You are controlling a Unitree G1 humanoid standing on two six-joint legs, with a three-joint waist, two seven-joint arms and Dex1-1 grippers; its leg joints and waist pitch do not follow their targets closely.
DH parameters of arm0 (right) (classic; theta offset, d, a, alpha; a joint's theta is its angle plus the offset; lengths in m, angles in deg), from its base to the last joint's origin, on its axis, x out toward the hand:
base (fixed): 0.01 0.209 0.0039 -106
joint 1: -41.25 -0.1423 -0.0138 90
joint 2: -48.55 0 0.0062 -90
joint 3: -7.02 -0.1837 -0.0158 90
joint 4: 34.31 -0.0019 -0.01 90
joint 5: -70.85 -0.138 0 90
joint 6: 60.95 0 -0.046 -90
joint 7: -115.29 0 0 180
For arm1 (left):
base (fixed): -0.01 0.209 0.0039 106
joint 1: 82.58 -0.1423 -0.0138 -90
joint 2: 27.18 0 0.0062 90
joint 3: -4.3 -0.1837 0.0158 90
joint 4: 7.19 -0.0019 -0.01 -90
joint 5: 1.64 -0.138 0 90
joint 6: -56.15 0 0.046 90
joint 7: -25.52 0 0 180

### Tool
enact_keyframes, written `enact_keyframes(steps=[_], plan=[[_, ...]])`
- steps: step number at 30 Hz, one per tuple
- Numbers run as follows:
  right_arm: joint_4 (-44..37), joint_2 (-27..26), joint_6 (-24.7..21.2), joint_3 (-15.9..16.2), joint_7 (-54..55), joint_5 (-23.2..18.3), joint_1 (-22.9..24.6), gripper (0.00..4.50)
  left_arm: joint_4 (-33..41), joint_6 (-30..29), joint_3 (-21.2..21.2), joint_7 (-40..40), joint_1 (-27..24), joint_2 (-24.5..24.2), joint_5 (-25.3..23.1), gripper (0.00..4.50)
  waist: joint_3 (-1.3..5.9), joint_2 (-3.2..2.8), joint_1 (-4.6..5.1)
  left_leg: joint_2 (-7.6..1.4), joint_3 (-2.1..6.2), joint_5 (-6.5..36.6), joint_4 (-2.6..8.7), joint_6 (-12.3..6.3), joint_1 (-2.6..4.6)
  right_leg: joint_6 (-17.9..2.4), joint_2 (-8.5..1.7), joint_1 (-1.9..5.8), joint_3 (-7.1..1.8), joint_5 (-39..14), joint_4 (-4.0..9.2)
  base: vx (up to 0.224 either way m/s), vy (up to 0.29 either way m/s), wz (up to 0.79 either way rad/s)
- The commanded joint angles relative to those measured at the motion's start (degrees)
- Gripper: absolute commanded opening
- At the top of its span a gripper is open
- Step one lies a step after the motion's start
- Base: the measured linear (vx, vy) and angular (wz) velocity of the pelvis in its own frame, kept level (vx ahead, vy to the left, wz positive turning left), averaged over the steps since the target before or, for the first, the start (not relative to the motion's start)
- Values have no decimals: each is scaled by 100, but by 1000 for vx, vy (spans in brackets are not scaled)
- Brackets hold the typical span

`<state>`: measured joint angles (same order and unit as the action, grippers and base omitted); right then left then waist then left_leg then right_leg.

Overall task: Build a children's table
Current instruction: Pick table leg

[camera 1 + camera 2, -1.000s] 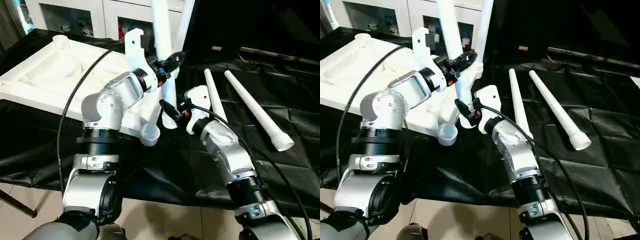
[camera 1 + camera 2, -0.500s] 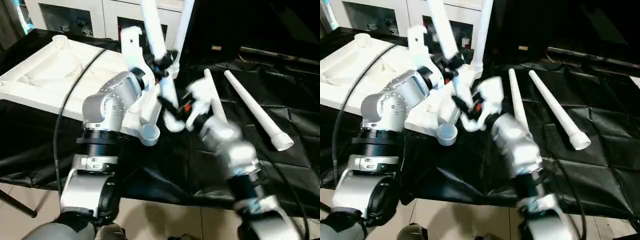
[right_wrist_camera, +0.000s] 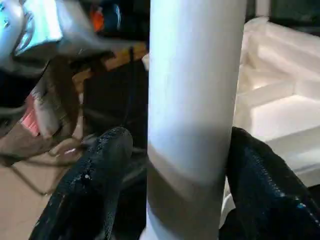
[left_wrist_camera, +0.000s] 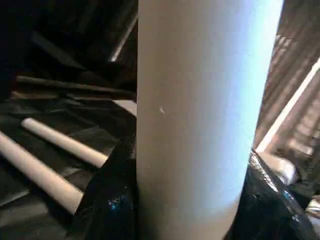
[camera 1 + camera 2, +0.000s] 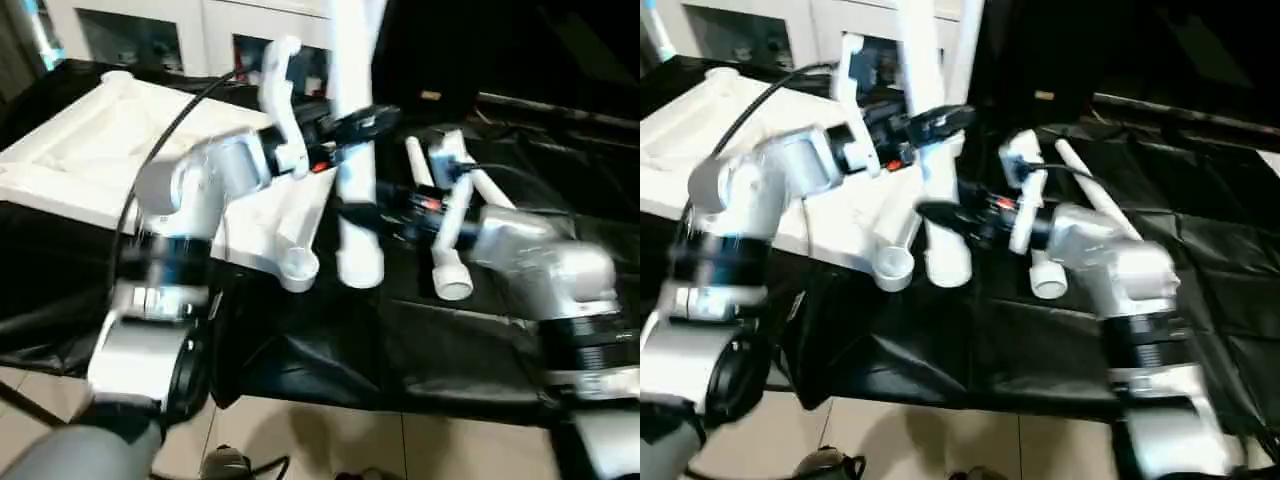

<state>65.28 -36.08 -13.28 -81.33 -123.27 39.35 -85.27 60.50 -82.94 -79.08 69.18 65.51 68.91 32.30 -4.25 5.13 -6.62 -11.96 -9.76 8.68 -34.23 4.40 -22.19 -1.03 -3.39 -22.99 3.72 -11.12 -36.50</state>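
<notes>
The left gripper (image 5: 365, 122) is clamped on an upright white leg (image 5: 355, 190), its black fingers (image 4: 107, 200) pressed to either side of the shaft. The right gripper (image 5: 362, 212) reaches in from the other side, lower on the same leg; its two fingers (image 3: 95, 185) flank the shaft, but whether they press it or stand just off it I cannot tell. The leg's wide end (image 5: 947, 268) hangs just above the black cloth (image 5: 300, 350), beside a round corner socket (image 5: 298, 266) of the tabletop (image 5: 90, 150). The top lies upside down on the cloth, ribs showing, at the robot's left. A second leg (image 5: 965, 40) stands upright behind the held one, at the top's far corner. Two more legs lie on the cloth to the right: one (image 5: 447, 260) passes partly under the right forearm with its wide end toward the robot, the other (image 5: 1085, 180) is mostly hidden by the arm. A white glass-door cabinet (image 5: 150, 30) stands behind. No writing or label can be read on any part.
</notes>
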Motion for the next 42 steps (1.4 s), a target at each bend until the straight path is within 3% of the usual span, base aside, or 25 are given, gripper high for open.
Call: enact_keyframes(steps=[1,9,10,14,17,23,24,25,29,32,36,37,39,42], plan=[[-108,43,-131,135,-127,-63,-30,303,49,-67,14,78,173,37,102,182,481,-80,-28,-115,8,827,339,83,130,-1183,-435,357,-260,-423,412,0,0,0],[-82,30,-157,326,-40,112,-9,303,-10,-164,6,178,237,-41,136,182,485,-79,-33,-115,10,779,339,109,126,-1201,-437,360,-257,-369,404,0,0,0],[-79,32,-168,327,-32,113,-14,276,-17,-168,10,197,244,-54,155,182,483,-68,-34,-112,7,789,337,108,125,-1199,-434,360,-257,-379,410,0,0,0],[-12,24,-173,320,8,124,-17,265,28,-202,41,223,219,-58,197,182,478,-58,-49,-117,7,812,341,129,126,-1195,-436,354,-256,-437,410,0,0,0],[-1,-10,-155,320,75,142,-3,228,70,-197,42,178,170,-39,164,182,481,-68,-65,-119,6,802,339,137,129,-1171,-443,353,-260,-442,409,0,0,0],[-37,-318,-97,228,666,220,40,193,256,-189,66,-4,11,3,193,182,480,-1,-70,-123,0,720,341,139,120,-1142,-456,351,-261,-480,396,0,0,0],[-26,-376,-62,215,784,260,42,191,294,-164,53,-54,-19,8,167,182,481,-25,-66,-128,7,703,348,155,117,-1137,-462,344,-258,-487,390,0,0,0],[70,-549,80,155,1171,407,16,189,389,10,-66,-259,-121,20,-63,238,481,-28,-59,-133,10,727,351,177,124,-1119,-461,337,-257,-518,389,0,0,0],[212,-865,287,30,1812,589,-26,189,526,314,-230,-1017,-363,217,-565,262,470,-41,-39,-152,11,816,370,294,146,-995,-465,304,-267,-640,417,0,0,0],[200,-1032,344,-1,2134,663,-15,189,611,436,-277,-1826,-547,490,-913,294,485,-43,-72,-145,16,769,370,314,132,-879,-456,328,-269,-546,405,0,0,0],[144,-1120,371,68,2234,714,38,189,753,513,-310,-2280,-744,725,-1044,297,488,-19,-64,-124,9,740,365,255,110,-811,-450,347,-274,-482,415,0,0,0],[122,-1169,374,82,2312,739,64,189,834,561,-359,-2512,-822,797,-1193,263,491,-28,-64,-125,13,731,366,241,109,-790,-450,348,-273,-481,420,0,0,0],[119,-1180,379,87,2333,751,67,189,835,594,-344,-2576,-829,822,-1224,266,489,-20,-53,-124,13,716,365,236,110,-785,-444,344,-272,-453,418,0,0,0],[91,-1223,386,109,2426,778,85,189,845,694,-235,-2863,-851,921,-1314,223,483,-27,-23,-122,17,795,368,246,115,-743,-435,337,-269,-563,433,0,0,0]])
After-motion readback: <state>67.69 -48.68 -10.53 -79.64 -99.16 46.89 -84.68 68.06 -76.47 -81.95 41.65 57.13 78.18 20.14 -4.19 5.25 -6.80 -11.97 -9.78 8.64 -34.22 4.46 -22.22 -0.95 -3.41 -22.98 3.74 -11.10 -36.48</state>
